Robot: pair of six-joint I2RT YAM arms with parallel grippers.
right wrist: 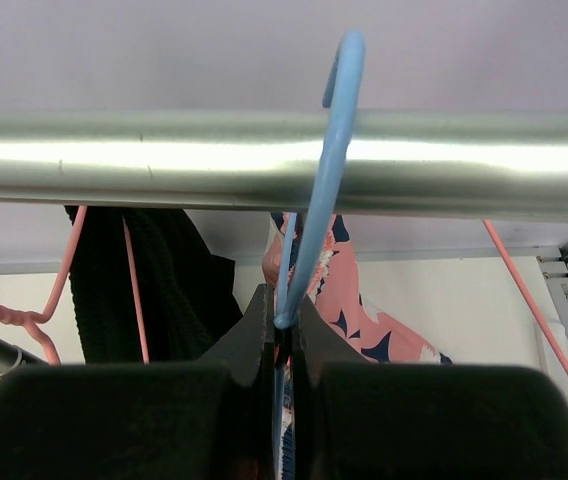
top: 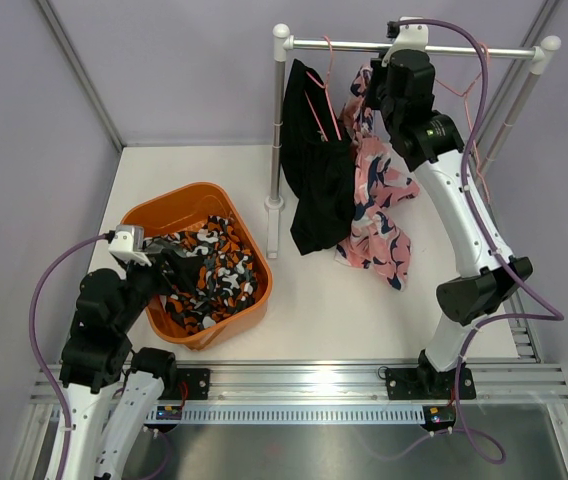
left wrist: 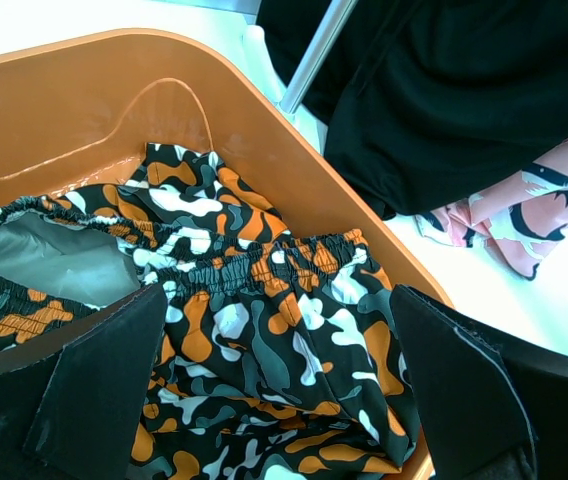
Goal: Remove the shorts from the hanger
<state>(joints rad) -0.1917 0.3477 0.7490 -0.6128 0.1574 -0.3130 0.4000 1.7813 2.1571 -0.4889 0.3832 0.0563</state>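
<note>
2 poses: right claw (right wrist: 282,335) raised, pinching blue hanger (right wrist: 326,170); left claw (left wrist: 276,300) low, wide over camouflage shorts (left wrist: 214,215).

I have my left arm (top: 104,330) folded low near its base, wrist tipped forward and down, left gripper (left wrist: 274,390) spread wide with nothing between the pads. My right arm (top: 464,220) reaches high and far forward, right gripper (right wrist: 282,320) pinched tight on the blue hanger (right wrist: 305,250) just under its hook

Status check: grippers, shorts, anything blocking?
Left gripper open over camo shorts in orange tub. Right gripper shut on blue hanger at the rail. Black shorts, pink shorts hanging. Nothing blocking.
</note>
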